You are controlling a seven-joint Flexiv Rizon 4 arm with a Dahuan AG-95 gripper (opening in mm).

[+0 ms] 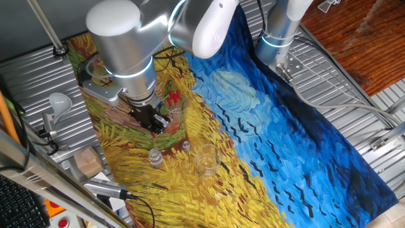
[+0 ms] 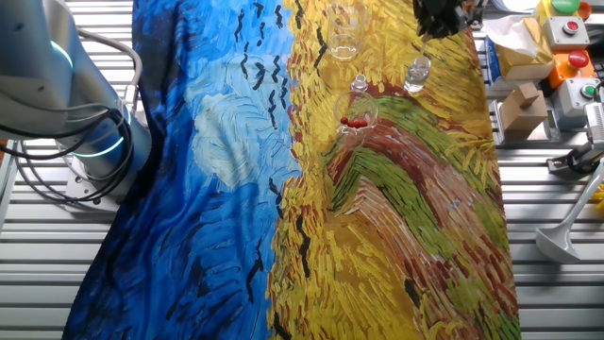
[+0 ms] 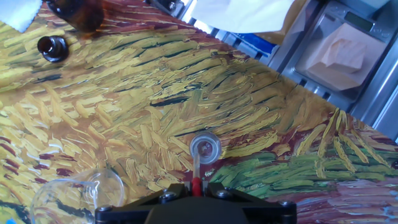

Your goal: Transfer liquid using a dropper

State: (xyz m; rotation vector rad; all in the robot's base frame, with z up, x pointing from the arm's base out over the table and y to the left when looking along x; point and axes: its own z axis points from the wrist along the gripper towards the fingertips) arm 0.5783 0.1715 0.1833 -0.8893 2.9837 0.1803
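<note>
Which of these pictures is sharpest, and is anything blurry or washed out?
Hand view: cloth crisp, the dropper clear, top-left brown bottle blurred. One fixed view: white arm cover overexposed. The other fixed view: evenly lit, small glass vial hard to make out.

Tool (image 3: 194, 198) fingertips and part of dropper (image 3: 196, 173) bulb visible at hand view's bottom edge.

A painted cloth (image 2: 396, 236) covers the table; at its twelve o'clock in the other fixed view stand clear glasses (image 2: 344, 47) and a small vial (image 2: 417, 74).
</note>
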